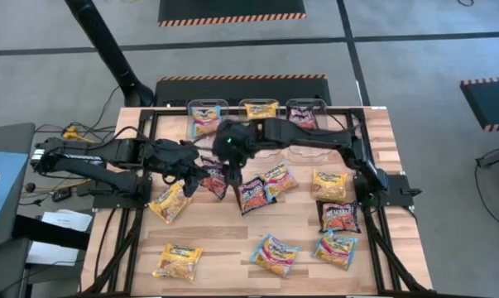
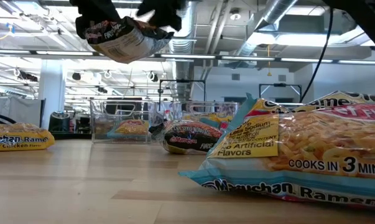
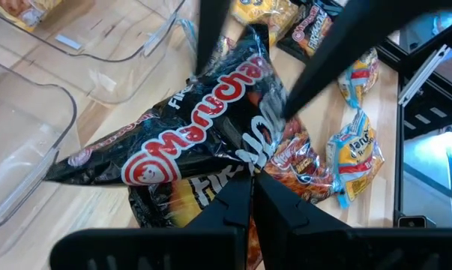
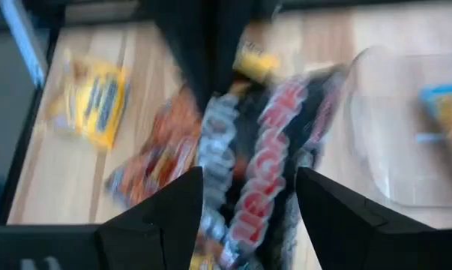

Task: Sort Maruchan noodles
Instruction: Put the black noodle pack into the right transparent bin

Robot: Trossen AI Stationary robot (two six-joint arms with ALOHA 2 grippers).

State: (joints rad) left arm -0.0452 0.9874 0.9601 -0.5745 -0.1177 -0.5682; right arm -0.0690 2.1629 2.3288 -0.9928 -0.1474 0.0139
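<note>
While both tools crowd one dark packet [image 3: 203, 142] just left of centre in the high view, hand-off trouble looks likeliest. Left tool [image 3: 249, 184] is pinched shut on its crumpled edge, packet lifted off the table [image 1: 232, 240]. Right tool [image 4: 248, 195] stands spread wide around it, gripping nothing yet.

Risks, my judgement:
- glossy film slips if left lets go before right closes
- both pulling could tear it
- a drop lands on packets below, not in a bin [image 1: 303, 112]

Orientation: in the left wrist view the long axis slants lower left to upper right, logo up. High view too crowded to confirm.
</note>
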